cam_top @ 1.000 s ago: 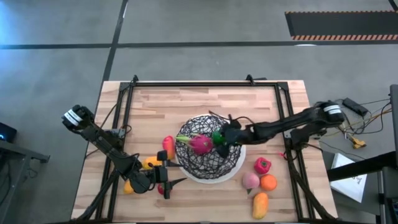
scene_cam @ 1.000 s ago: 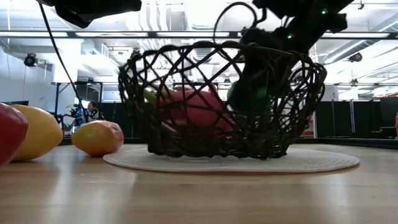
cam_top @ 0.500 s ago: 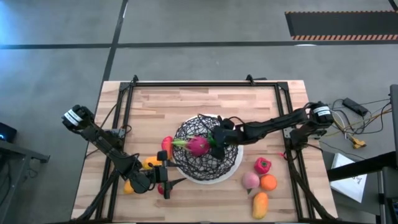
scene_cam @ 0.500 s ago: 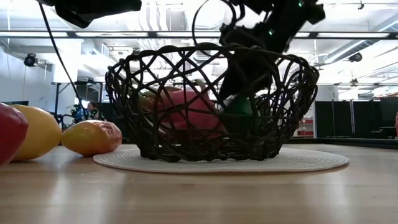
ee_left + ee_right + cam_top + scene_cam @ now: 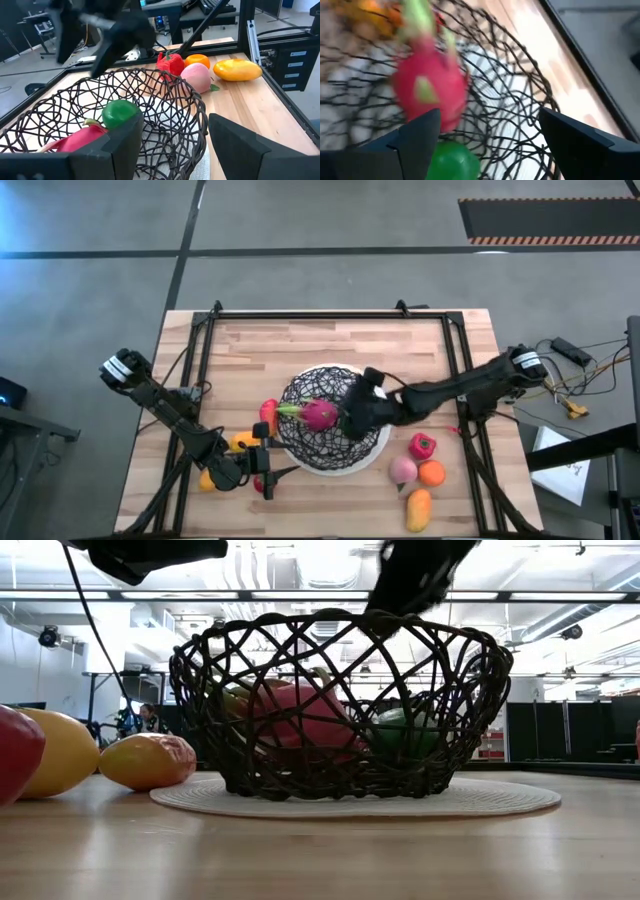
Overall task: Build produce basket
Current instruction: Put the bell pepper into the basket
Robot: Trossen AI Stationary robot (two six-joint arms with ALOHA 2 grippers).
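1. The basket (image 5: 335, 428) sits just below the middle of the tabletop (image 5: 330, 345) in the high view. Inside it lie a pink dragon fruit (image 5: 320, 414) and a green lime (image 5: 405, 730), both resting on the wire floor.

2. The right gripper (image 5: 355, 412) hangs over the basket's 3 o'clock half. Its fingers (image 5: 422, 132) are spread wide with nothing between them, and the lime (image 5: 451, 161) lies loose below them. The step in hand reads as clearing out of the basket to fetch the next piece.

3. To do that well, I would lift straight up until the fingers are above the dark rim before swinging away; a sideways pull risks hooking the wire and dragging the basket across the tabletop.

4. The nearest targets for the right arm lie at 4 to 5 o'clock of the basket: a red piece (image 5: 421, 446), a peach-pink piece (image 5: 403, 470), an orange piece (image 5: 432, 473) and a yellow-orange piece (image 5: 418, 506). The peach-pink and orange ones touch, so the red one, standing a little apart, looks the easiest first pick.

5. The left gripper (image 5: 262, 468) waits at about 8 o'clock of the basket, just outside the rim, its fingers (image 5: 235, 140) apart and empty. More pieces lie near it: a red-orange one (image 5: 270, 415) against the rim and yellow ones (image 5: 240, 443) beside the arm.

6. Come down over the chosen piece from above and close across its widest part; these rounded toys will likely roll if nudged off-centre.
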